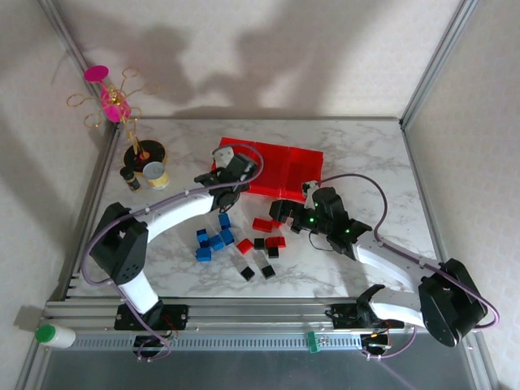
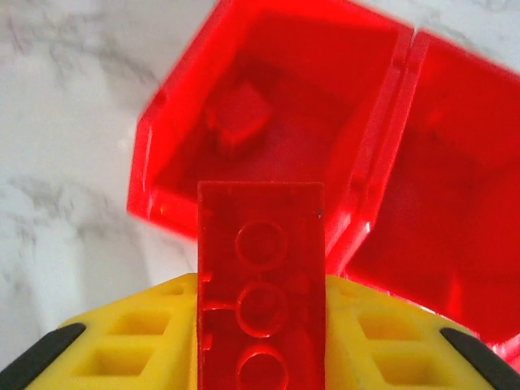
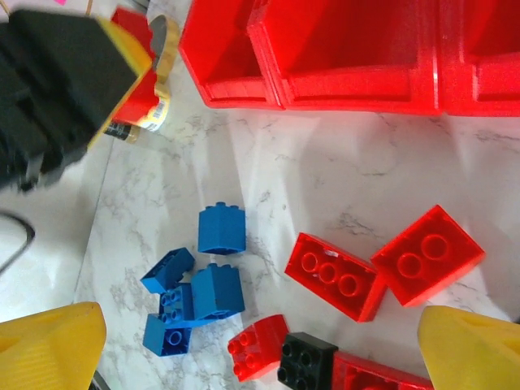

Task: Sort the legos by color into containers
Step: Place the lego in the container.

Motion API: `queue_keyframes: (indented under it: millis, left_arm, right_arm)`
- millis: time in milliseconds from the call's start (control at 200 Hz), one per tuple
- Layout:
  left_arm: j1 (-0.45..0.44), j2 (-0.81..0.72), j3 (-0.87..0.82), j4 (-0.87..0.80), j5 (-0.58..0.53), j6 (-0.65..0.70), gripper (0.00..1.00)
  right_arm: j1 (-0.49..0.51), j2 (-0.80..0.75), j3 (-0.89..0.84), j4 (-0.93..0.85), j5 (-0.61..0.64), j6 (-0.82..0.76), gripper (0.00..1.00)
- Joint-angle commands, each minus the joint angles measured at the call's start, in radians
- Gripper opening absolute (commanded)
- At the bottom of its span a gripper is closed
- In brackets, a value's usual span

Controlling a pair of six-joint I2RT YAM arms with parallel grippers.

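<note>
Three joined containers point(image 1: 284, 166) sat behind scattered legos point(image 1: 218, 242) on the bench point(image 1: 366, 162) from above. Left wrist: left jaws clamped a red brick point(image 2: 260, 276) over the end bin point(image 2: 183, 154); probably light, rigid, slick, best pinched across flat sides. Right wrist: right jaws gaped empty over loose bricks point(image 3: 335, 276).

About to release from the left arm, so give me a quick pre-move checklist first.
1. Red oblong brick clamped between left fingers: ok.
2. Brick fully over the end bin opening: cannot tell; its tip overlaps the near wall.
3. Bin colour matches: ok, a red brick lies inside.
4. Right fingers open, nothing held: ok.
5. Sorting finished: not ok; blue bricks and a black brick lie on the table.
</note>
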Motion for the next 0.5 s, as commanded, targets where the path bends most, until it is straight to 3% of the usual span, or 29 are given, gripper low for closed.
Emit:
queue_keyframes:
  millis: [0, 230, 496]
  left_arm:
    - [0.042, 0.081, 0.096, -0.013, 0.015, 0.136, 0.28]
    - [0.128, 0.25, 0.278, -0.022, 0.051, 0.232, 0.28]
    - [0.165, 0.425, 0.443, -0.042, 0.04, 0.307, 0.29]
  right_arm:
    - [0.011, 0.018, 0.03, 0.08, 0.019, 0.004, 0.99]
    - [0.011, 0.029, 0.031, 0.078, 0.043, 0.013, 0.99]
    - [0.011, 0.02, 0.04, 0.047, 0.08, 0.004, 0.99]
